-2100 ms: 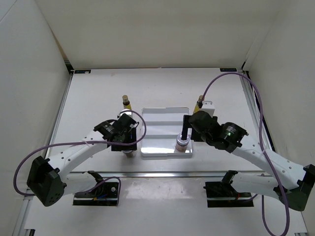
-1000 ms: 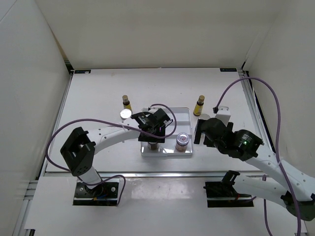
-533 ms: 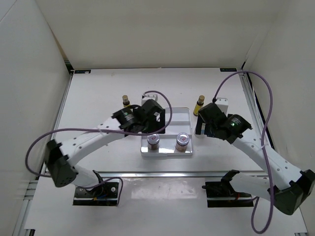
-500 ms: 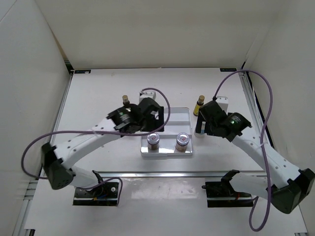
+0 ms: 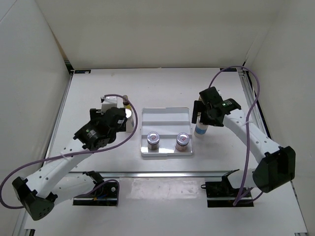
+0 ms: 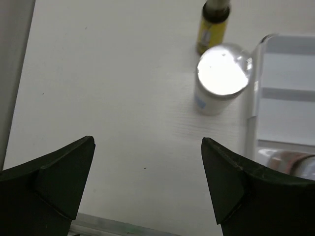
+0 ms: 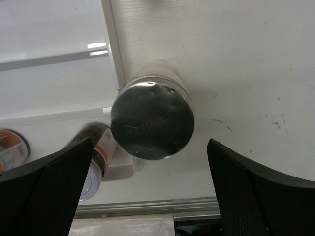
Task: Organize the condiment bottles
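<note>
White surface [image 5: 93, 88]: lightly scuffed, white walls [image 5: 147, 29] on three sides.
Tray [image 5: 166, 116]: centre, two short jars [image 5: 153, 140] on front step.
Cylinders [image 5: 200, 130]: one just beside each tray end.
Yellow bottle [image 6: 210, 34]: behind left cylinder.
Jaws: both pairs apart, holding nothing.

The slim bottle [image 6: 210, 33] is coloured yellow beneath a dark neck. The white cylinder [image 6: 216, 96] beside it is topped by a bright silvery lid, and a small blue patch is borne on its label. The other white cylinder [image 7: 152, 120] is capped in duller grey metal. The left short jar [image 5: 153, 139] and the right short jar [image 5: 182, 140] are topped in pinkish silver, and orange-and-white labels are shown. The stepped tray [image 5: 166, 114] and the table [image 5: 98, 83] are white; the cables [image 5: 230, 68] are purple.
</note>
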Action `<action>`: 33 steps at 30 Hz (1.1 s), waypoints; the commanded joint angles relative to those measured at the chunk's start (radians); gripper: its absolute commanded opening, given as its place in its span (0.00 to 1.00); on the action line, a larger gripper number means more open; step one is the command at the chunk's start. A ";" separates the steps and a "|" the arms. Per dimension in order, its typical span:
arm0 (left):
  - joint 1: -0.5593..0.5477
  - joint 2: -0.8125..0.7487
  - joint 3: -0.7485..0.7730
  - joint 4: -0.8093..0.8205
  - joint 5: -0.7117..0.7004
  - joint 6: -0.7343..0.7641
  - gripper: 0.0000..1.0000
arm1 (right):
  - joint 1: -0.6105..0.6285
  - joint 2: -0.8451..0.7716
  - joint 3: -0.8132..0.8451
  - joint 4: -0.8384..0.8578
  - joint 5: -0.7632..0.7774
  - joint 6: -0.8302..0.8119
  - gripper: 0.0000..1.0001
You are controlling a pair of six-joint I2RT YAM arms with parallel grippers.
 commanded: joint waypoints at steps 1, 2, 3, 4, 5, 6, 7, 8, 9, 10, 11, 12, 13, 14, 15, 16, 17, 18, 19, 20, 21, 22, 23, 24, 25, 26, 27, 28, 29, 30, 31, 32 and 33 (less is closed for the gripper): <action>0.043 -0.083 -0.104 0.052 -0.034 0.043 1.00 | -0.010 0.015 0.056 0.051 -0.028 -0.046 0.99; 0.043 -0.097 -0.114 0.071 -0.017 0.059 1.00 | -0.010 0.025 0.056 0.051 -0.028 -0.055 0.99; 0.043 -0.109 -0.114 0.071 -0.017 0.060 1.00 | -0.010 0.025 0.056 0.060 -0.017 -0.055 0.96; 0.043 -0.118 -0.125 0.112 -0.017 0.060 1.00 | -0.010 0.036 0.056 0.060 -0.017 -0.055 0.90; 0.043 -0.129 -0.134 0.135 -0.017 0.079 1.00 | -0.010 0.036 0.056 0.071 -0.017 -0.055 0.86; 0.043 -0.129 -0.134 0.146 -0.005 0.096 1.00 | -0.010 0.036 0.056 0.071 -0.017 -0.055 0.83; 0.052 -0.120 -0.134 0.146 -0.005 0.096 1.00 | -0.010 0.036 0.056 0.071 -0.017 -0.055 0.75; 0.052 -0.105 -0.134 0.146 -0.015 0.106 1.00 | -0.010 0.036 0.046 0.071 -0.017 -0.055 0.70; 0.052 -0.105 -0.134 0.146 -0.015 0.106 1.00 | -0.010 0.036 0.045 0.071 -0.017 -0.055 0.65; 0.052 -0.091 -0.134 0.146 -0.024 0.106 1.00 | -0.010 0.036 0.045 0.071 -0.017 -0.055 0.56; 0.052 -0.091 -0.134 0.146 -0.025 0.106 1.00 | -0.010 0.036 0.045 0.062 -0.017 -0.055 0.51; 0.052 -0.082 -0.134 0.146 -0.025 0.106 1.00 | -0.010 0.036 0.045 0.062 -0.017 -0.055 0.45; 0.052 -0.082 -0.134 0.146 -0.025 0.106 1.00 | -0.010 0.022 0.045 0.053 -0.008 -0.055 0.39; 0.052 -0.082 -0.134 0.146 -0.025 0.106 1.00 | -0.010 0.012 0.045 0.053 0.004 -0.055 0.30; 0.052 -0.082 -0.134 0.146 -0.025 0.106 1.00 | -0.010 -0.001 0.056 0.039 0.014 -0.055 0.25; 0.052 -0.082 -0.134 0.146 -0.025 0.106 1.00 | -0.010 -0.030 0.065 0.039 0.024 -0.055 0.21; 0.052 -0.082 -0.134 0.146 -0.025 0.106 1.00 | -0.010 -0.047 0.075 0.027 0.033 -0.055 0.12; 0.052 -0.082 -0.134 0.146 -0.025 0.106 1.00 | -0.010 -0.062 0.087 0.012 0.043 -0.055 0.07; 0.052 -0.082 -0.134 0.146 -0.025 0.106 1.00 | -0.010 -0.091 0.116 0.011 0.053 -0.055 0.03; 0.052 -0.082 -0.134 0.146 -0.025 0.106 1.00 | -0.010 -0.105 0.130 0.011 0.054 -0.055 0.00; 0.052 -0.082 -0.134 0.146 -0.035 0.106 1.00 | -0.010 -0.128 0.140 0.011 0.054 -0.067 0.00; 0.052 -0.082 -0.134 0.146 -0.035 0.106 1.00 | -0.010 -0.137 0.162 0.011 0.044 -0.067 0.00; 0.052 -0.082 -0.134 0.146 -0.035 0.106 1.00 | -0.010 -0.137 0.171 0.011 0.035 -0.076 0.00; 0.052 -0.082 -0.134 0.146 -0.035 0.106 1.00 | -0.010 -0.137 0.171 0.011 0.026 -0.077 0.00; 0.052 -0.071 -0.134 0.146 -0.035 0.106 1.00 | -0.001 -0.137 0.183 0.002 0.026 -0.086 0.00; 0.052 -0.062 -0.134 0.146 -0.035 0.106 1.00 | -0.001 -0.137 0.184 0.002 0.026 -0.086 0.00; 0.052 -0.062 -0.134 0.146 -0.035 0.106 1.00 | -0.001 -0.137 0.184 0.002 0.026 -0.086 0.01; 0.052 -0.062 -0.134 0.146 -0.035 0.106 1.00 | -0.001 -0.127 0.184 0.002 0.026 -0.086 0.09; 0.052 -0.053 -0.134 0.146 -0.035 0.106 1.00 | -0.001 -0.127 0.171 0.002 0.026 -0.086 0.39; 0.052 -0.053 -0.134 0.146 -0.035 0.115 1.00 | -0.001 -0.117 0.158 0.002 0.026 -0.086 0.55; 0.052 -0.053 -0.134 0.146 -0.035 0.115 1.00 | -0.001 -0.117 0.157 0.002 0.026 -0.086 0.70; 0.052 -0.053 -0.134 0.146 -0.035 0.115 1.00 | -0.001 -0.098 0.145 0.002 0.026 -0.086 0.80; 0.052 -0.053 -0.134 0.146 -0.035 0.115 1.00 | -0.001 -0.087 0.145 0.002 0.026 -0.086 0.92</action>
